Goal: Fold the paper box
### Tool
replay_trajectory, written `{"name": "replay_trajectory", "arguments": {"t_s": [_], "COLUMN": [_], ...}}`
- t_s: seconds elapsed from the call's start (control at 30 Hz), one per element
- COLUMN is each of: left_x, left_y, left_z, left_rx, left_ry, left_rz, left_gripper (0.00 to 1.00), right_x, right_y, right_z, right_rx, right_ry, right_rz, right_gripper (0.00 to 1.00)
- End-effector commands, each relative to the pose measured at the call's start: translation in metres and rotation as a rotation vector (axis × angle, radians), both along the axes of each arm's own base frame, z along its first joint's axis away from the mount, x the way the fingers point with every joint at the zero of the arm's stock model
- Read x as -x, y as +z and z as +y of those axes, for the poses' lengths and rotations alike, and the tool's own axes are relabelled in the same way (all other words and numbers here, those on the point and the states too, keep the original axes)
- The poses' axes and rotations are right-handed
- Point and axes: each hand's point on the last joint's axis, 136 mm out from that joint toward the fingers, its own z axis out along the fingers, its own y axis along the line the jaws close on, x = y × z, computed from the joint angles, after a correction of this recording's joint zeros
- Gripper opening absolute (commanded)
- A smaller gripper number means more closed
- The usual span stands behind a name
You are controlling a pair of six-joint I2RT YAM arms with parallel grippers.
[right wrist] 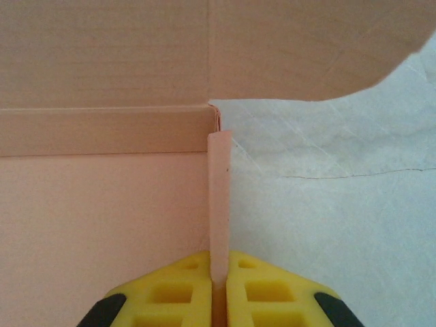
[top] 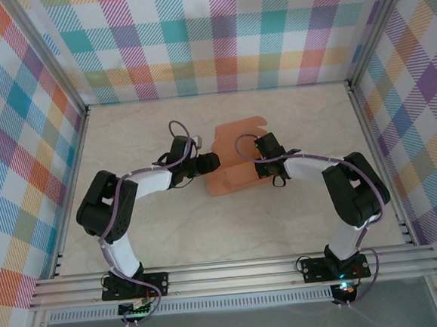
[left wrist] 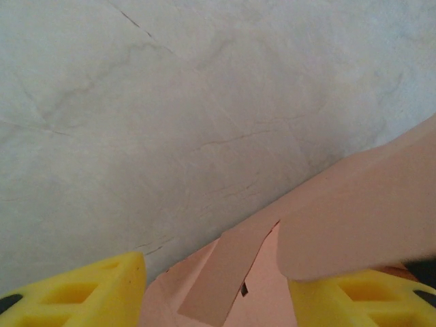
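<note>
One paper box (top: 237, 158) out there, salmon-orange card, half raised, sitting mid-worktop (top: 170, 228) between the two arms. From above: rounded lid flap lying toward the far side, base panel nearer the arm bases.

Over to the right tool (right wrist: 219, 272): clamped hard on a thin upright side flap, yellow fingers (right wrist: 170, 293) pressed together with the card edge sandwiched between. Just beyond, a low wall standing up off the base and meeting that flap at the corner. Inside the corner, plain card floor.

Now the left tool (left wrist: 218, 300), in at the box's left edge: yellow fingers well apart, a narrow tab and a broader flap lying in the gap, the broader one draped over one finger. No pinch on either.

Pale marbled worktop underneath, checked walls (top: 193, 37) all round.
</note>
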Motion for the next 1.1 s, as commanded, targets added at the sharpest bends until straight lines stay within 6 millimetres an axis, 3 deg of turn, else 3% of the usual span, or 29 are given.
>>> {"name": "replay_trajectory", "arguments": {"t_s": [0.0,0.2,0.47,0.8,1.07], "left_x": [-0.002,0.012,0.023,0.038,0.035], "left_y": [0.016,0.005,-0.003,0.015,0.03], "left_z": [-0.026,-0.044,-0.053,-0.066,-0.067], "left_rx": [0.039,0.009,-0.013,0.109,0.21], "left_ry": [-0.058,-0.103,-0.124,-0.19,-0.182], "left_rz": [-0.041,-0.02,0.009,0.025,0.064], "left_gripper": [0.57,0.56,0.49,0.49,0.5], "right_x": [0.009,0.009,0.008,0.009,0.009], "right_y": [-0.011,-0.011,-0.013,-0.012,-0.011], "right_z": [-0.001,0.0,0.0,-0.002,-0.004], "right_rx": [-0.009,-0.013,-0.016,-0.012,-0.01], "right_ry": [0.01,0.006,0.001,-0.002,-0.007], "right_rz": [0.049,0.047,0.052,0.051,0.05], "right_gripper": [0.1,0.1,0.1,0.1,0.1]}}
